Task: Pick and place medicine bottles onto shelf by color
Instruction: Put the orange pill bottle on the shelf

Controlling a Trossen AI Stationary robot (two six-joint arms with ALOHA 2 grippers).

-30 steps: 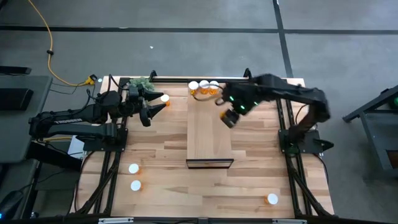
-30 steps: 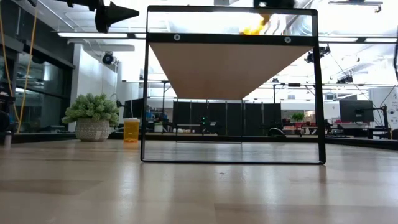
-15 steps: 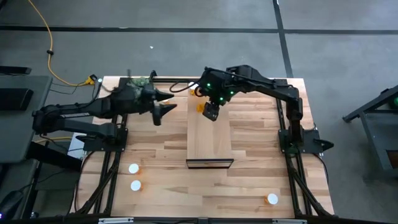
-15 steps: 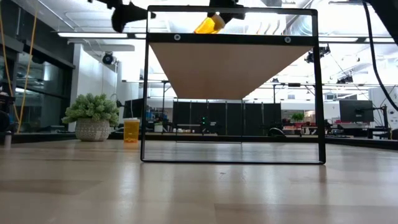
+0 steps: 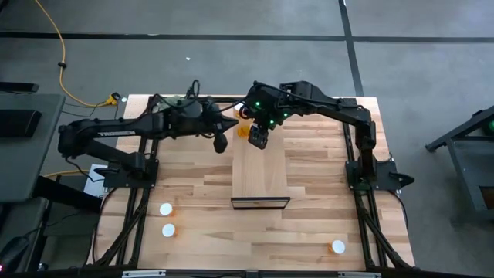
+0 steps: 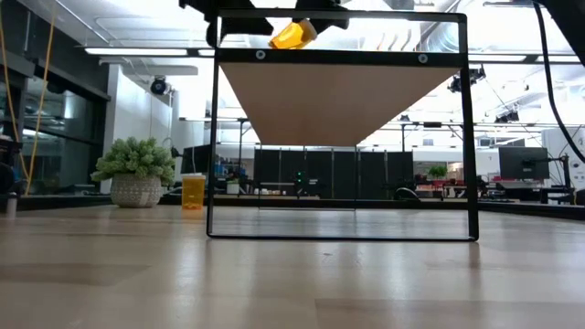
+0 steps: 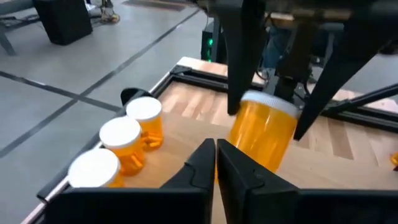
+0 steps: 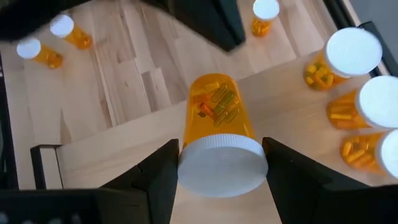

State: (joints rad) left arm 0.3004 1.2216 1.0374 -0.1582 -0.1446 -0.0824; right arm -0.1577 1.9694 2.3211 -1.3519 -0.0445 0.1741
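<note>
Pinching a tilted medicine bottle (image 8: 219, 127) by its white cap, the right hand (image 5: 258, 137) hangs over the shelf (image 5: 261, 174)'s far end, near three standing bottles (image 7: 122, 148). The left hand (image 5: 220, 143), fingers pressed together and empty, hovers just beside it.

Readable text: we find none.
Labels on the bottles: we see none we can read.
</note>
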